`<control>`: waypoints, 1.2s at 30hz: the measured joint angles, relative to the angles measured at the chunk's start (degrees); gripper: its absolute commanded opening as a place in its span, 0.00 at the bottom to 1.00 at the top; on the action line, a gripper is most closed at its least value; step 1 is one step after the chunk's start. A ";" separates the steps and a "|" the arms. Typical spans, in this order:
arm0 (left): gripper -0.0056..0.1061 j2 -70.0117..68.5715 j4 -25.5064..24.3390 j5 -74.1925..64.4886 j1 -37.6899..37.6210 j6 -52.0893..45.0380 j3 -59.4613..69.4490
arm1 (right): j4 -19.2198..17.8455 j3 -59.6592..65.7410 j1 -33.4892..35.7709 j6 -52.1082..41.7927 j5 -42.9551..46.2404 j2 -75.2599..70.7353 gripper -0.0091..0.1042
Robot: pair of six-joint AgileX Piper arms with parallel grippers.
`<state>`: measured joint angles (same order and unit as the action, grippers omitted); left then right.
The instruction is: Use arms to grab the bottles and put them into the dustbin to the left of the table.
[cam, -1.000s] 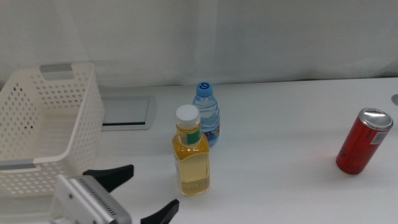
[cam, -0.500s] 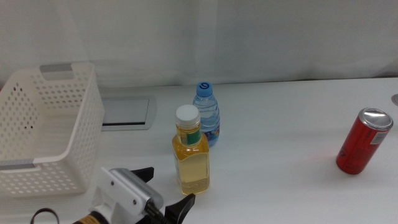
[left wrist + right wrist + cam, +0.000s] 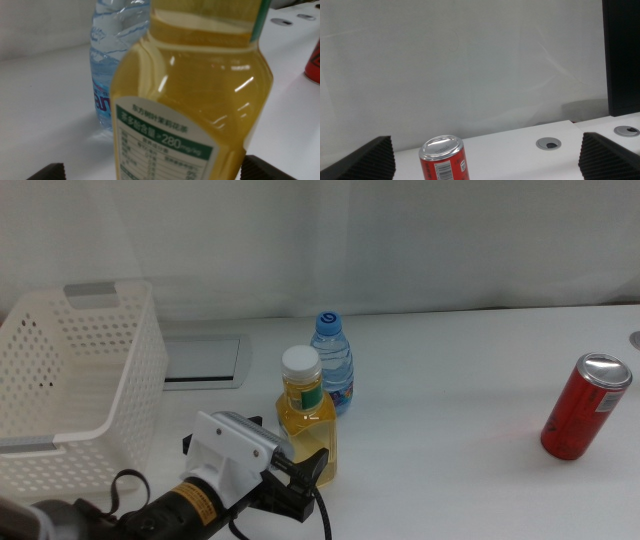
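The square bottle of yellow liquid (image 3: 308,430) stands mid-table, white cap on top. My left gripper (image 3: 285,441) has come in from the lower left and is open, one jaw on each side of the bottle's lower body. In the left wrist view the yellow bottle (image 3: 190,100) fills the picture between my left gripper's (image 3: 157,171) jaw tips. The blue-capped water bottle (image 3: 332,365) stands just behind it and also shows in the left wrist view (image 3: 110,65). The red can (image 3: 585,405) stands far right. My right gripper (image 3: 490,161) is open, off the middle view, facing the red can (image 3: 445,159). The white dustbin (image 3: 80,380) stands at the left.
A grey inset panel (image 3: 200,360) lies on the table (image 3: 450,470) between the dustbin and the bottles. Round cable holes (image 3: 549,144) sit in the tabletop beyond the can. A white curtain backs the table.
My left gripper has moved forward and to the right from the bottom edge, and its jaws now stand on either side of the yellow bottle. The bottles and the can have not moved.
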<state>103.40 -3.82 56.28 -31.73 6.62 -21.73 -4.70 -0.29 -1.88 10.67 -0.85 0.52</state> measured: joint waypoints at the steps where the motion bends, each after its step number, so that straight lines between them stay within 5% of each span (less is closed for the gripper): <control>1: 0.87 0.62 0.33 0.00 0.00 0.00 -0.55 | 0.00 0.00 0.00 0.00 0.12 0.00 0.99; 16: 0.84 4.95 -0.05 -1.34 0.00 0.00 -7.24 | 0.13 0.00 0.00 0.00 0.32 0.00 0.99; 20: 0.65 4.95 -1.51 -4.00 0.00 0.00 -8.56 | 0.13 0.00 0.00 0.00 0.32 0.00 0.99; 25: 0.03 4.95 -2.34 -6.43 -0.20 -0.22 -10.06 | 0.13 0.00 0.00 0.00 0.32 -0.04 0.99; 36: 0.02 1.13 -2.10 -15.91 -0.20 0.83 -12.75 | 0.13 0.00 0.00 0.00 0.32 -0.04 0.99</control>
<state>104.53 -5.92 40.37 -31.92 7.45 -34.48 -4.57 -0.29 -1.88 10.67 -0.53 0.48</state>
